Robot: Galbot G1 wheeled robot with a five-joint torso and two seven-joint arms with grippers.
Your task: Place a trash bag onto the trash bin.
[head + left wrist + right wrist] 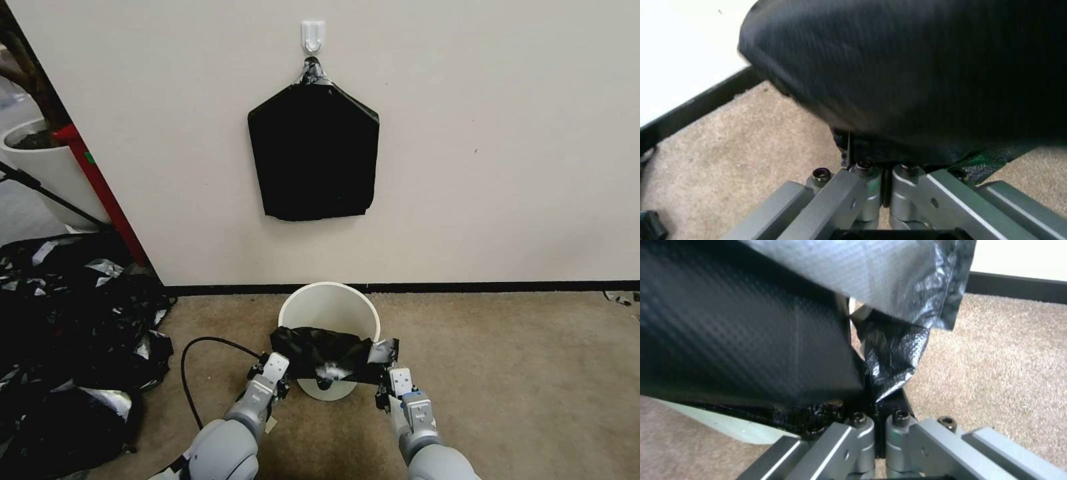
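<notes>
A: Item one, the bin (330, 313)?
B: You have it upright on the carpet (500, 373), close to the wall (507, 133), its mouth uncovered on the far side.

A: Item two, the bag (320, 357)?
B: Stretched across the bin's near rim, hanging down its front wall, held up at both ends.

A: Your tools?
B: Left tool (275, 375) clenched on the bag's left end; its fingers (871, 186) are pressed together on the film. Right tool (395, 381) clenched on the right end, by a silver patch (381, 350).

A: Other stock?
B: Flat black stack (313, 153) on a wall hook (313, 35); a black heap (73, 333) left of you.
</notes>
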